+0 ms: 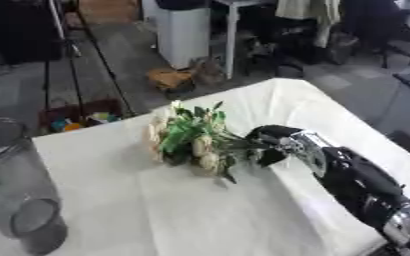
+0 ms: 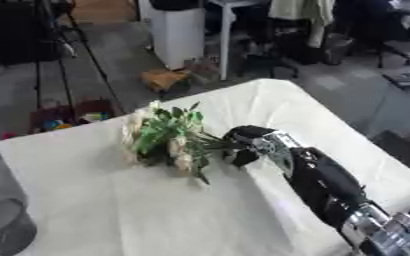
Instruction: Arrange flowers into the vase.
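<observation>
A bunch of cream flowers with green leaves (image 1: 189, 140) lies on the white tablecloth (image 1: 156, 210) near the middle of the table. My right hand (image 1: 268, 142) reaches in from the lower right and rests open at the stem end of the bunch. A tall clear glass vase (image 1: 16, 185) stands at the table's left edge, partly cut off by the frame. My left hand shows in neither view.
The table's far edge runs diagonally behind the flowers. Beyond it on the floor are a white cabinet (image 1: 182, 32), an orange object (image 1: 169, 78) and a box of coloured items (image 1: 77, 117). Bare cloth spreads between the flowers and the vase.
</observation>
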`<state>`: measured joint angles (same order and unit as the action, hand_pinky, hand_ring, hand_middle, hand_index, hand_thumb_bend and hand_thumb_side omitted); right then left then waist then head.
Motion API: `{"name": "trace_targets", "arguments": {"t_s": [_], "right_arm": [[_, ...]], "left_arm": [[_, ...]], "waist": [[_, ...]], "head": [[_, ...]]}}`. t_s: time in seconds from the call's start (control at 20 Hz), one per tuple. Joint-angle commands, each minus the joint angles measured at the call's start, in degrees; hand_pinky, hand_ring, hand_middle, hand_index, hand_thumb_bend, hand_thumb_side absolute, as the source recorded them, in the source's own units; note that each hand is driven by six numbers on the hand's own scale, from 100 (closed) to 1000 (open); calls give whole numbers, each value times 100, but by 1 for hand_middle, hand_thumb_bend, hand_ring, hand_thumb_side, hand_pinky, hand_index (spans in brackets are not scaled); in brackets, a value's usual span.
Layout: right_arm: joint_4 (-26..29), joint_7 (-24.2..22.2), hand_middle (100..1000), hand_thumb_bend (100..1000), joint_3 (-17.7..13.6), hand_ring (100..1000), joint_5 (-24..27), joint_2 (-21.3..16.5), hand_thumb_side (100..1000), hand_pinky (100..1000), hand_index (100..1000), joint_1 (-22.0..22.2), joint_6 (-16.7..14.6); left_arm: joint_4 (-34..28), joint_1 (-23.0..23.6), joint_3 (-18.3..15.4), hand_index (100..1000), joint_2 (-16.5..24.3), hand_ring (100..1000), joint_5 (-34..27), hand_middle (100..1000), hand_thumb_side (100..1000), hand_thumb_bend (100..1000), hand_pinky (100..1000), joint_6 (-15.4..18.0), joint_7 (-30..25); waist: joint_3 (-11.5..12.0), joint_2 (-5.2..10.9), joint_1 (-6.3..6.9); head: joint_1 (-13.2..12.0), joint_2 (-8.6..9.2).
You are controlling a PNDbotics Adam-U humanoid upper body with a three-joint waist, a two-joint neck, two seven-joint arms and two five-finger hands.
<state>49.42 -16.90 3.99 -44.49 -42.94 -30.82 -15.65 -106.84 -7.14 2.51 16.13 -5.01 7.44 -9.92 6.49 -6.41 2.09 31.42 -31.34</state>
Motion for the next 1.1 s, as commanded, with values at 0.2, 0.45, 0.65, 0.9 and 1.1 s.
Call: {"name": "trace_targets", "arguments": {"t_s": [0.2,0.45,0.65,0.9,1.1], "right_arm": [[63,35,655,100,-43,721,-16,-219,545,575,809,-92,79],[69,267,455,100,-69,593,-26,-206,512,431,652,-91,217],[72,562,383,100,-62,553,-7,-198,481,375,547,-78,351],[55,765,316,100,-41,511,-22,-171,451,307,467,-61,425],[62,966,254,100,-45,467,-21,-159,442,230,404,-58,485]], "left_arm": [[-109,-64,-44,747,54,682,-32,672,786,1000,737,1,-11],[-108,-65,-41,746,47,681,-40,671,786,1000,737,-9,-3],[-105,-64,-36,746,42,681,-42,671,786,1000,737,-16,-7],[-103,-64,-36,746,39,679,-51,670,785,1000,737,-24,-1],[-101,-62,-39,746,38,678,-53,670,785,1000,737,-29,6]], "waist": [[17,28,11],[14,24,17],[12,24,19],[14,22,20],[15,22,20]], "head": [[28,54],[29,53],[35,53],[40,50],[40,49]]}}
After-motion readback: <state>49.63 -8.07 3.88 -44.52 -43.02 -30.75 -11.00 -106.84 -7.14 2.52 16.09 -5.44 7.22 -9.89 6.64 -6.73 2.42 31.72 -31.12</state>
